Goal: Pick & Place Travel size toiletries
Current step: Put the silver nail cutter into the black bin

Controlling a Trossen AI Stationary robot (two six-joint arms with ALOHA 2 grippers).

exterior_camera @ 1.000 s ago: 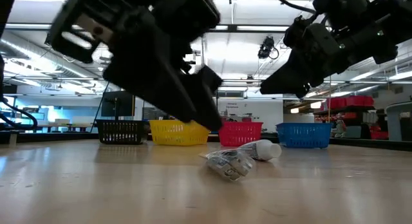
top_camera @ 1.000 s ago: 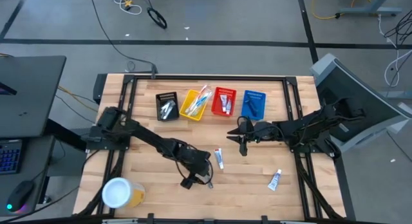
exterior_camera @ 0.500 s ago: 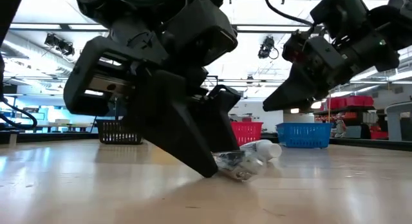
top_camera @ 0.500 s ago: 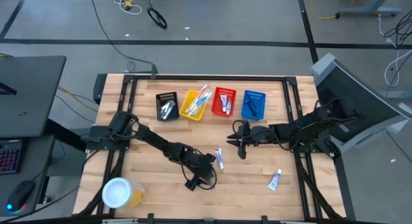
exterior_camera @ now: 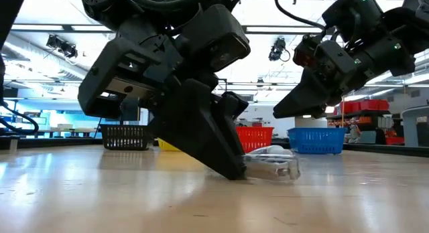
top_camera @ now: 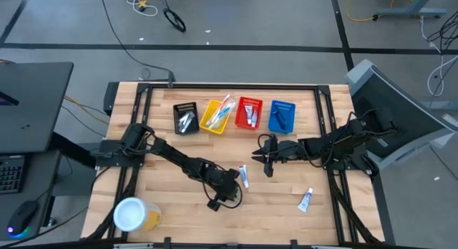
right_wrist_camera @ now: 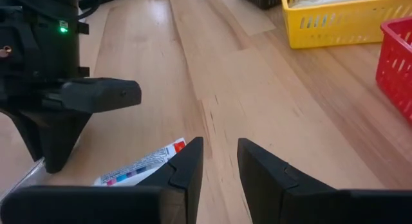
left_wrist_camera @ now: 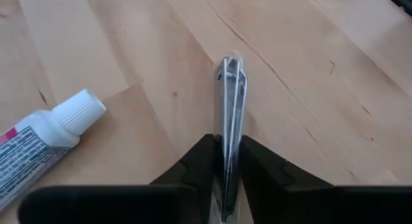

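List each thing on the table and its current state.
Left tool: shut on clear packet, at the tabletop.
Right tool: open, empty.
White tube: lying flat beside the left tool.
Second tube: lying loose, untouched.
Four baskets: each holding items.
Yellow tub: lidded.

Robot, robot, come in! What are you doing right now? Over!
Left tool down on table, pinching clear packet. Right tool open, hovering mid-table. White tube lies right beside the packet.

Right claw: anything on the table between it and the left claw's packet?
One white tube lies between the right claw and the clear packet pinched in the left claw. It shows in the high view, and the left wrist view shows its cap beside the packet.
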